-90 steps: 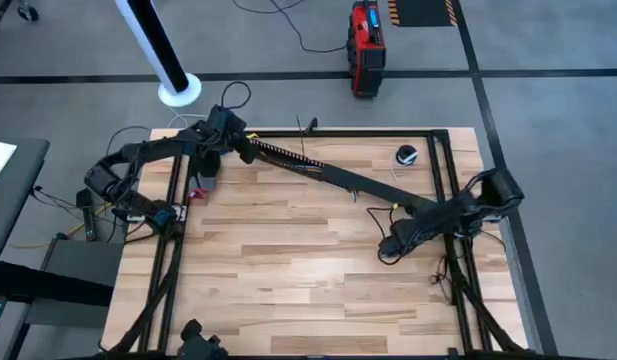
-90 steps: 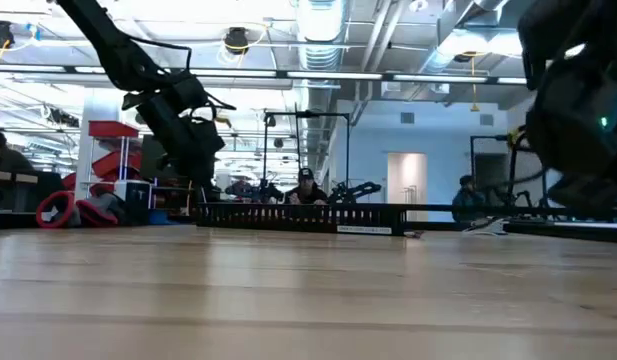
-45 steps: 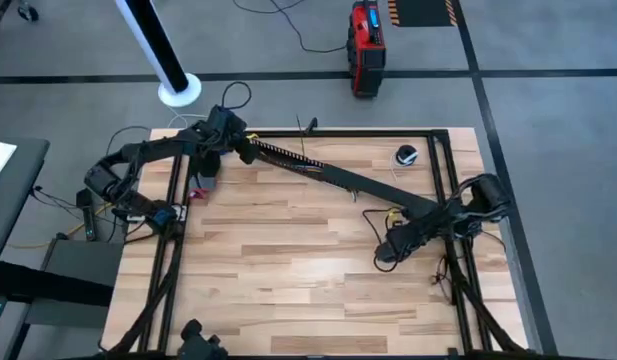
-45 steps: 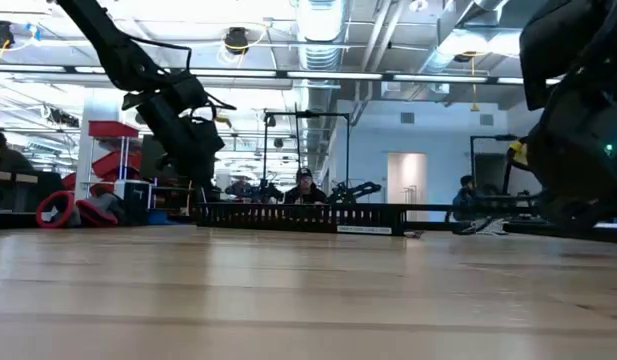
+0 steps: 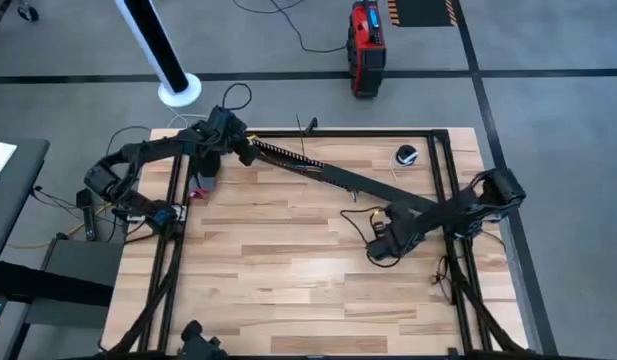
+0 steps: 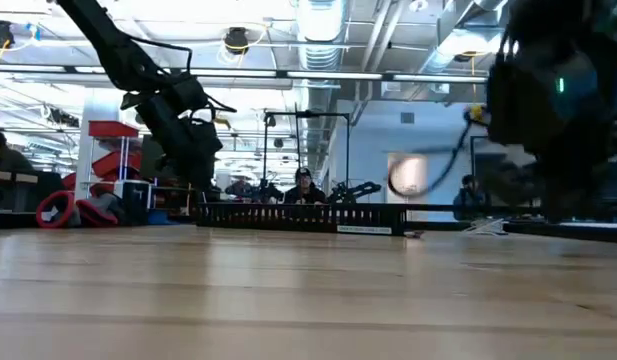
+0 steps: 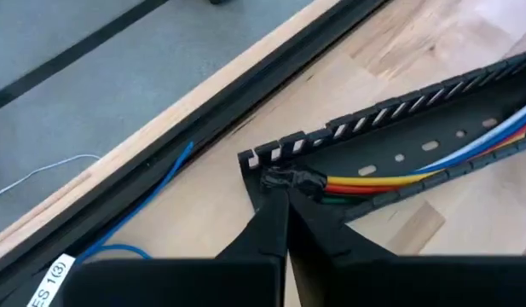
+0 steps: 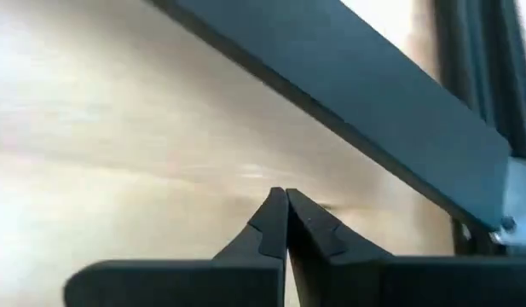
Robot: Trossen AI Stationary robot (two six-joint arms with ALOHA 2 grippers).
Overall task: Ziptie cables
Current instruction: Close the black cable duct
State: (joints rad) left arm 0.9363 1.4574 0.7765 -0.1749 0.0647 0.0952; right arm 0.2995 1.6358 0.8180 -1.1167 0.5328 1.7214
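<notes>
A long black slotted channel (image 5: pixel 328 176) lies slantwise across the far half of the wooden surface (image 5: pixel 288 270), its long axis running from the far left corner toward the middle of the right edge. The cables (image 7: pixel 433 166) lie inside this channel, along its length; in the left wrist view, yellow, red, green, blue and white strands run side by side between the comb-toothed walls and end at the channel's far-left end, where a black knot or tie (image 7: pixel 295 179) sits on them.

The left gripper (image 7: pixel 282 200) is at that same far-left end of the channel, its fingers (image 7: pixel 267 230) pressed together at the tips, right against the channel's end wall and the black knot; whether they pinch anything there I cannot tell.

The right gripper (image 5: pixel 380 243) is near the channel's other end, on the near side of it, low over the surface. In the right wrist view its fingers (image 8: pixel 267 230) are closed tip to tip with nothing between them. A loop of thin dark wire (image 5: pixel 363 222) shows just beside this gripper in the high view.

Beyond the channel, near the far right corner of the surface, sits a small round black and white object (image 5: pixel 407 155).
</notes>
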